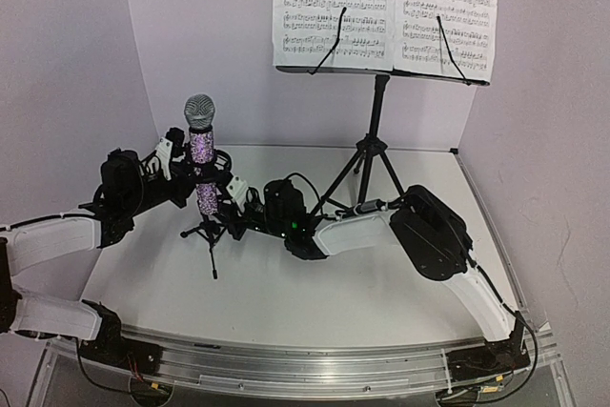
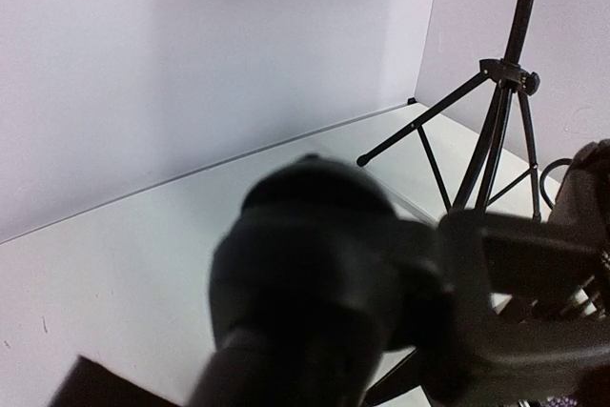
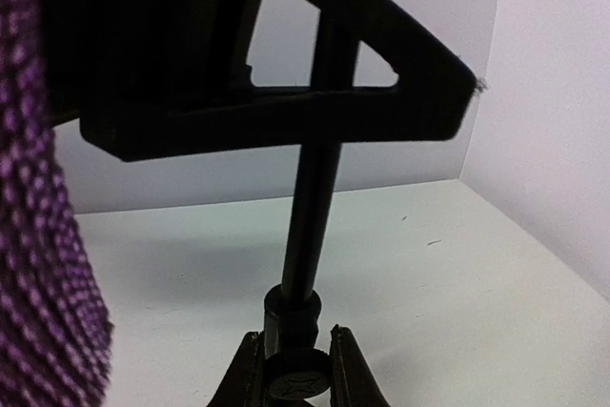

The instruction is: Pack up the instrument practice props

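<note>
Top external view shows the purple glitter microphone with grey mesh head point(image 1: 200, 145) upright in the small black tripod mic stand point(image 1: 212, 233), left gripper point(image 1: 189, 167) and right gripper point(image 1: 232, 199) close beside it, the right closed on a thing, the left's closure impossible to tell; likely light, rigid, top-heavy, best held by its barrel.

Close ahead, the black mic stand point(image 3: 313, 188) rises upright from its tripod hub; the purple glitter microphone point(image 3: 43, 264) looms blurred at left.

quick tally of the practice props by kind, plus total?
microphone: 1
small mic stand: 1
music stand: 1
sheet-music pages: 2 showing
Total: 5
</note>
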